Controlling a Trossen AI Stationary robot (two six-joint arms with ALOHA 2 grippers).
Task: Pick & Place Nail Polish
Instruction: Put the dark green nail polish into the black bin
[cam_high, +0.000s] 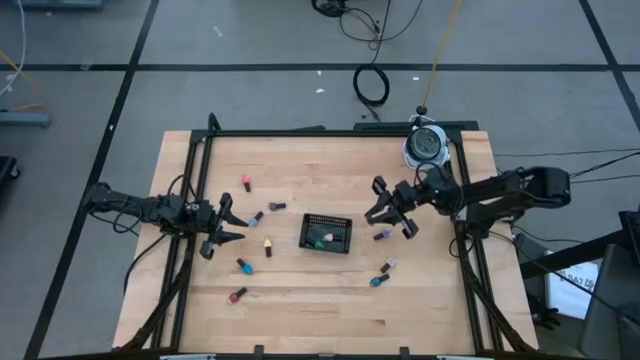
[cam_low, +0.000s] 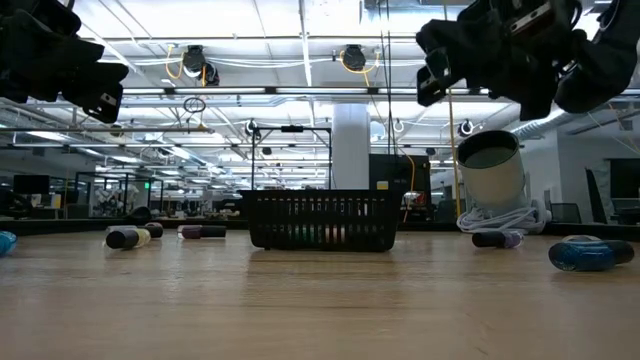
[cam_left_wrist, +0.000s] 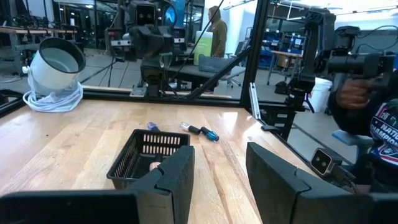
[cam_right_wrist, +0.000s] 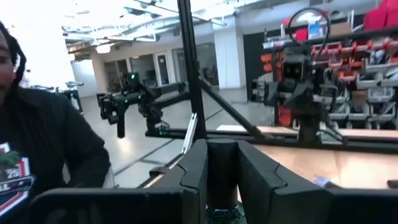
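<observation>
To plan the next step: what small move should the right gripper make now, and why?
Probably shift the right gripper sideways until it is over the black mesh tray. It appears shut on a teal nail polish bottle, held above the table, and the tray lies beside it, not under it.

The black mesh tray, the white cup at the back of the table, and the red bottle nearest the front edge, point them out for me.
black mesh tray (cam_high: 341, 233): high view, right rim.
white cup (cam_high: 428, 143): high view, its open top.
red bottle (cam_high: 237, 296): high view, middle of its body.
</observation>
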